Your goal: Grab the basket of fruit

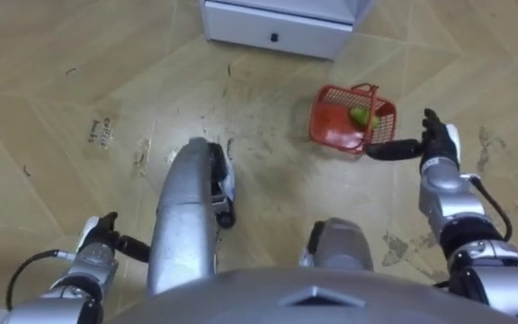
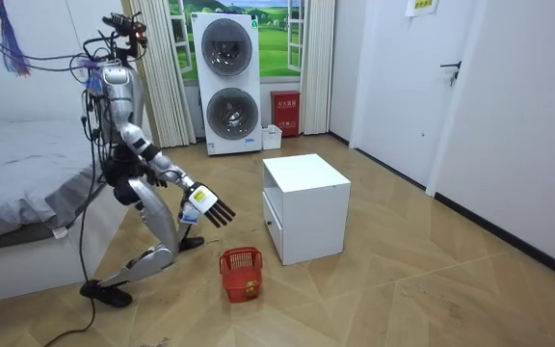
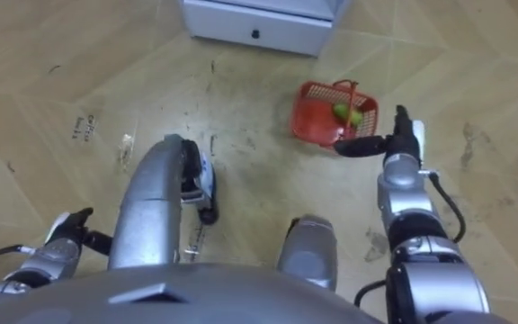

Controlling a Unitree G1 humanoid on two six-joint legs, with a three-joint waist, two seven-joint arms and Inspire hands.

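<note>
Right hand [image 1: 440, 141] hangs with fingers straight and holding nothing, just above and beside the red plastic mesh basket [image 1: 331, 117], which sits upright on the wooden floor [image 1: 79, 72] near the white drawer cabinet [image 1: 277, 27], handle raised, with a green fruit [image 1: 360, 115] inside.

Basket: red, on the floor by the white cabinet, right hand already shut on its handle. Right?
No. The red basket is on the floor by the white cabinet, but the right hand is not on its handle: the room view shows its fingers straight and open, held above the basket and apart from it.
</note>
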